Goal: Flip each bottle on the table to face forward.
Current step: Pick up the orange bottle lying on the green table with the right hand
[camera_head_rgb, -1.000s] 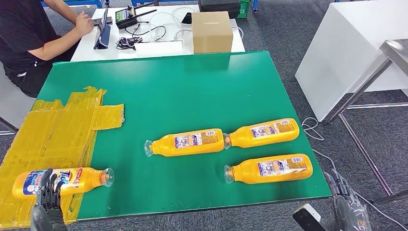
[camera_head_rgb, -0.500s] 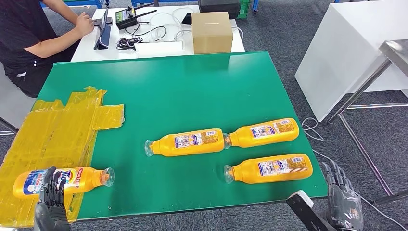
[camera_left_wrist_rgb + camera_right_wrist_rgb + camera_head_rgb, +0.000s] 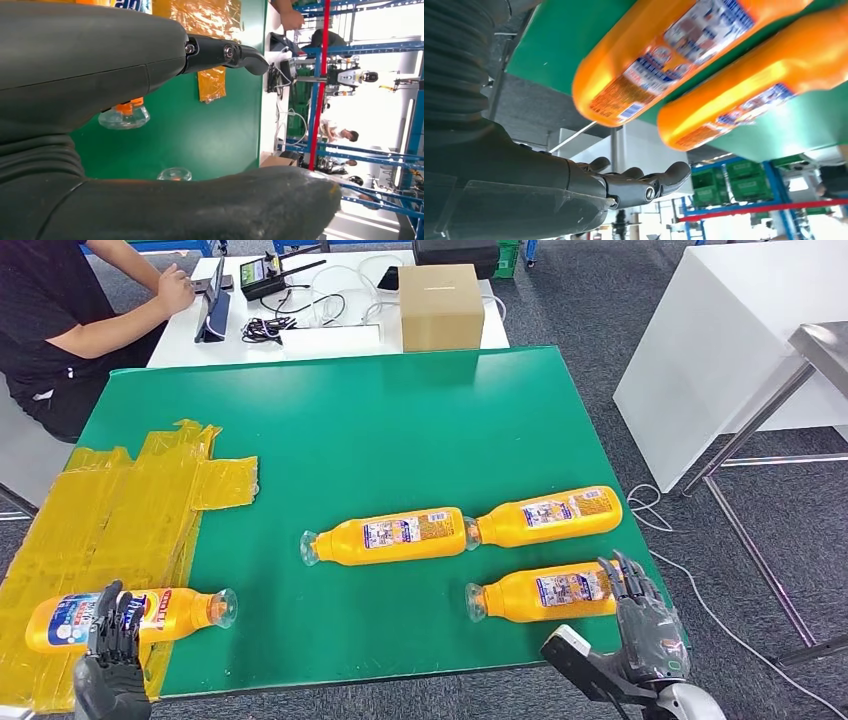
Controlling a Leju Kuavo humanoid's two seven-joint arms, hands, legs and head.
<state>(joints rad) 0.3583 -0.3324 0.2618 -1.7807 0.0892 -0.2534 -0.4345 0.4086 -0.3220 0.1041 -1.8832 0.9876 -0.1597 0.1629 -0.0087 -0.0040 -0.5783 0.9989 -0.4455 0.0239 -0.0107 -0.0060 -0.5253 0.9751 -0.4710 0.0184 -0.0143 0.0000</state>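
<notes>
Green table (image 3: 400, 420) carries four orange bottles; left hand (image 3: 110, 640) holds none, right hand (image 3: 645, 625) spread empty.

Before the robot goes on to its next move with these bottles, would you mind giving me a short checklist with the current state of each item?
1. Right hand open and empty, fingers apart: ok.
2. Right hand at the wide end of the nearest right-side bottle: ok; whether it touches the bottle: cannot tell.
3. That bottle lying flat on the green table, back label up, not yet flipped: ok as a target.
4. The other two back-label bottles, the middle bottle and the far right bottle, apart from the target: ok.
5. Left hand at the bottle on the yellow tape, front label up: ok; it does not hold the bottle.
6. Person's arm away from the bottles: ok.
</notes>
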